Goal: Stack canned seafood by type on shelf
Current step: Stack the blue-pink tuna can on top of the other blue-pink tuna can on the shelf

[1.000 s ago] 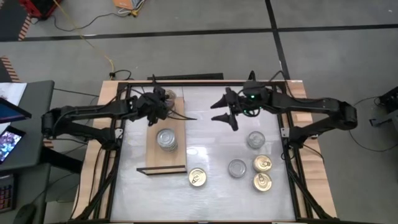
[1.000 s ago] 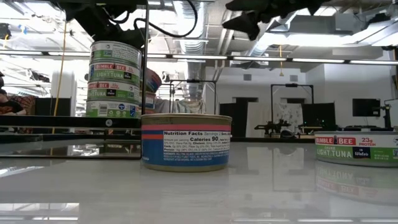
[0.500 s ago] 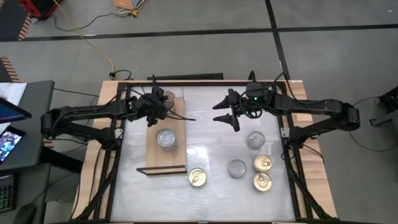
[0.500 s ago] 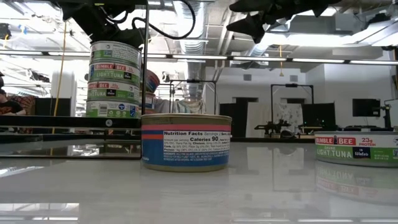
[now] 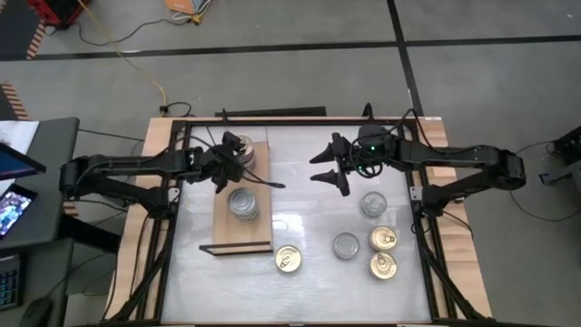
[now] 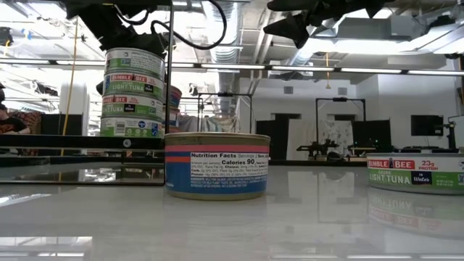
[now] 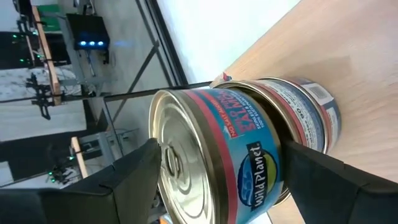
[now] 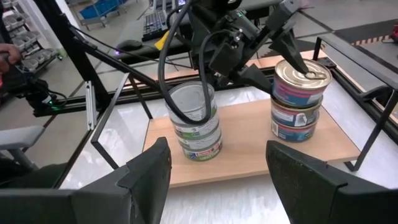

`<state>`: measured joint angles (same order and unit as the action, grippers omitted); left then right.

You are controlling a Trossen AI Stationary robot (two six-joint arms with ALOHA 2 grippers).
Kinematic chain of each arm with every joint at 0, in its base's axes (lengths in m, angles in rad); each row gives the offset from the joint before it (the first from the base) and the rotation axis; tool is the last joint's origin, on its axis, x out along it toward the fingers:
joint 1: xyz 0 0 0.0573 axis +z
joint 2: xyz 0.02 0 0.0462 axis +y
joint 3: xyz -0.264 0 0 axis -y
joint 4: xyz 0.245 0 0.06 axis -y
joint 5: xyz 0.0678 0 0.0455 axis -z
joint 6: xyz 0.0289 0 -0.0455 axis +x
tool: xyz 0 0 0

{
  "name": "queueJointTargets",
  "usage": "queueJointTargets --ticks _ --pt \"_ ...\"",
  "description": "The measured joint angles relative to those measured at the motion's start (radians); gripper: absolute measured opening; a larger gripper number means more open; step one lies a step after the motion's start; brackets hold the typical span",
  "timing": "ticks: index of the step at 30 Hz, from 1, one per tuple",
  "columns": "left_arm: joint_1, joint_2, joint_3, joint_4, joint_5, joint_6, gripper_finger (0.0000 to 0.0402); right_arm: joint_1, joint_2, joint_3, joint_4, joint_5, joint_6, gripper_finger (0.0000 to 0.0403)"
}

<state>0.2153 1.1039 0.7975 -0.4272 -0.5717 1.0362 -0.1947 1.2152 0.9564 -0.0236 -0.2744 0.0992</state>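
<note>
On the far end of the tan shelf stands a stack of three blue-and-red tins. My left gripper is open, one finger on either side of the top tin, reaching in over the shelf's far end. A taller stack of several green tuna tins stands mid-shelf. My right gripper hangs open and empty above the table's far middle.
Loose on the white table are a gold-topped tin near the shelf's near end, two more gold ones and two silver ones on the right. A black frame rims the table.
In the low view, the blue-and-red tin that shows behind the green stack has sunk a little and shows less. The right arm has hardly shifted.
</note>
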Motion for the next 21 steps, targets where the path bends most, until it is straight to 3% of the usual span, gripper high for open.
queueJointTargets --ticks 16,21 --pt "-0.025 -0.070 0.000 -0.040 0.018 -0.049 0.0308 -0.008 0.001 -0.014 0.020 0.013 0.004 0.0286" --pt "-0.061 -0.109 0.000 -0.040 -0.085 0.003 0.0308 -0.009 0.001 -0.014 0.017 0.013 0.002 0.0286"
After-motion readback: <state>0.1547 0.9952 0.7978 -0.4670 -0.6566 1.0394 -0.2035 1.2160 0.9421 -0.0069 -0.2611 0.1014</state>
